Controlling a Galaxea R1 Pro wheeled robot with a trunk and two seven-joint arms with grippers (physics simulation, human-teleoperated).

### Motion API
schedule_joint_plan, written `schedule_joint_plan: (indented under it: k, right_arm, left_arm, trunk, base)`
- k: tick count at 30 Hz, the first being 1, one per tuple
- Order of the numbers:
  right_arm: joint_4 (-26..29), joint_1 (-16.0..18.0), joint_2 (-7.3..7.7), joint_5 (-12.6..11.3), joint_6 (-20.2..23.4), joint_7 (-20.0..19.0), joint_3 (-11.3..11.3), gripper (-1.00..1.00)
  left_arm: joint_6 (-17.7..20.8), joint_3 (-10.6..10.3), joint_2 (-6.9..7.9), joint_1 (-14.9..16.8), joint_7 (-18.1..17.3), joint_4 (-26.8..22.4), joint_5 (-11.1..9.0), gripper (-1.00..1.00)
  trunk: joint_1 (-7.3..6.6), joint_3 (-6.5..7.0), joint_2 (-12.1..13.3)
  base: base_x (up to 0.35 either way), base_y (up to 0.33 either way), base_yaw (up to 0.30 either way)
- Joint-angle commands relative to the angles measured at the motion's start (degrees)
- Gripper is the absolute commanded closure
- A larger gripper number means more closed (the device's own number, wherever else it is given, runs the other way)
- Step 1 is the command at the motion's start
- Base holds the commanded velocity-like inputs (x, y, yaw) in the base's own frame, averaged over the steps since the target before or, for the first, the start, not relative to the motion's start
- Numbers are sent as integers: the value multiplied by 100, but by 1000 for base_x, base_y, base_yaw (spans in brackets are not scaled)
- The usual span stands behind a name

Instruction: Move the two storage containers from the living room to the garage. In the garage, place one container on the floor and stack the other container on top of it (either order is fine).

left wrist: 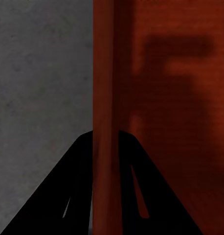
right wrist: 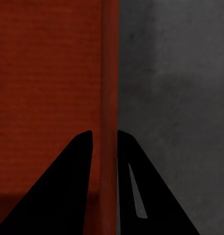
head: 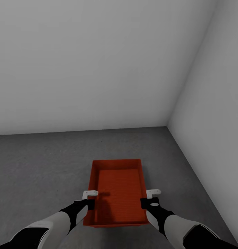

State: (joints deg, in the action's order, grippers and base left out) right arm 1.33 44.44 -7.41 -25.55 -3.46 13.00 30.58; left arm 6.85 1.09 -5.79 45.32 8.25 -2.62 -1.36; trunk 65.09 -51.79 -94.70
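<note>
An orange-red rectangular plastic storage container (head: 117, 190), a shallow tray with low straight walls and a ridged flat bottom, sits in the near middle of the head view over the rough dark grey concrete floor (head: 39, 162), close to the corner where two plain white walls (head: 98, 62) meet; whether its base touches the floor or hangs just above it cannot be told. The left gripper (head: 89, 194) straddles the container's left long wall, and in the left wrist view its two black fingers (left wrist: 75, 196) stand one on each side of that upright orange-red wall (left wrist: 104, 98), closed onto it, with grey concrete on the outer side and the tray's bottom, crossed by a dark shadow, on the inner side. The right gripper (head: 153, 192) sits on the opposite long wall in the same way: the right wrist view shows its black fingers (right wrist: 68, 191) pinching the thin wall (right wrist: 110, 73) between them, tray interior on one side and concrete on the other. Both black-and-white forearms reach in from the near edge of the head view, one on each side of the container.
</note>
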Motion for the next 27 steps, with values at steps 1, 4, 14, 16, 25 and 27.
schedule_joint_plan:
  k: [1,4,14,16,25,27]
  right_arm:
    - [7,3,17,-22,-30,18,-88,100]
    - [10,3,13,-16,-33,18,-88,100]
    - [8,3,18,-12,20,18,-88,100]
    - [8,3,20,-13,20,18,-88,100]
    - [7,3,20,-19,25,11,-79,-100]
    - [7,3,20,-20,23,10,-79,-100]
  left_arm:
    - [10,38,78,-1,42,-37,10,100]
    - [10,37,78,-2,44,-37,24,100]
    - [18,33,78,-2,-13,-37,39,100]
    - [18,33,78,-4,-5,-37,39,100]
    - [25,37,77,-2,-17,-47,31,-100]
    - [21,39,78,-2,-23,-48,30,-100]
  trunk:
    - [1,-4,-1]
    - [1,-4,-1]
    - [1,-4,-1]
    - [1,-4,-1]
    - [1,-4,-1]
    - [1,-4,-1]
  base:
    - [0,0,0]
    - [0,0,0]
    - [0,0,0]
    - [0,0,0]
    - [0,0,0]
    - [0,0,0]
